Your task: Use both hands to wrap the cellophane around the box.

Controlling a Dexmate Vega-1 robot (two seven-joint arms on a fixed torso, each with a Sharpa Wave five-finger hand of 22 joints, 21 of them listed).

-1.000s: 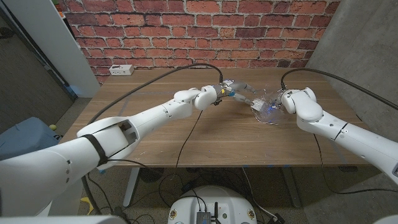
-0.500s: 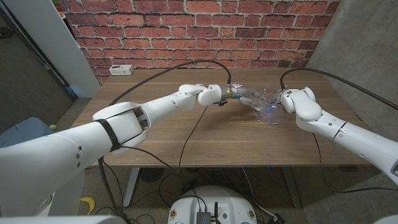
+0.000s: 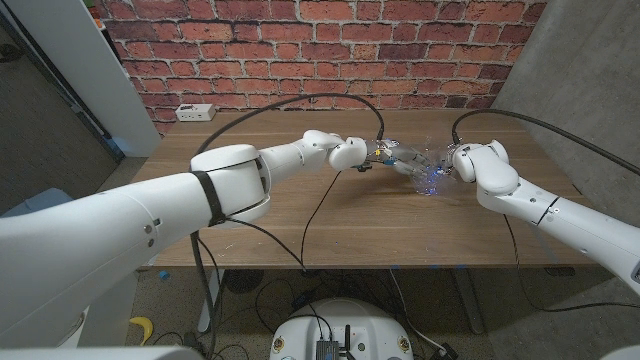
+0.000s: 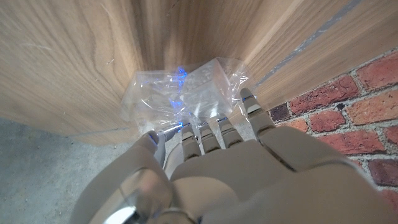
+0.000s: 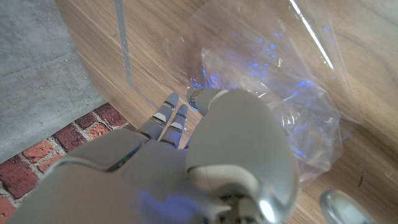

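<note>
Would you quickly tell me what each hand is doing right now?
Left hand: fingers on the cellophane, gripping it.
Right hand: gripping the cellophane on its own side.

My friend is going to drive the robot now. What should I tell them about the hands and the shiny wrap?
Left hand: its fingers are on one side of the cellophane, seemingly pinching it.
Right hand: on the other side of the cellophane, fingers in the crinkled film; whether it really grips is hard to tell.
The box is a clear one, lying under the film on the table, between the two hands.
Done: film is draped loosely over the box.
Left: pull it snug and fold the loose ends around the box. It looks bunched up, so go gently.
</note>
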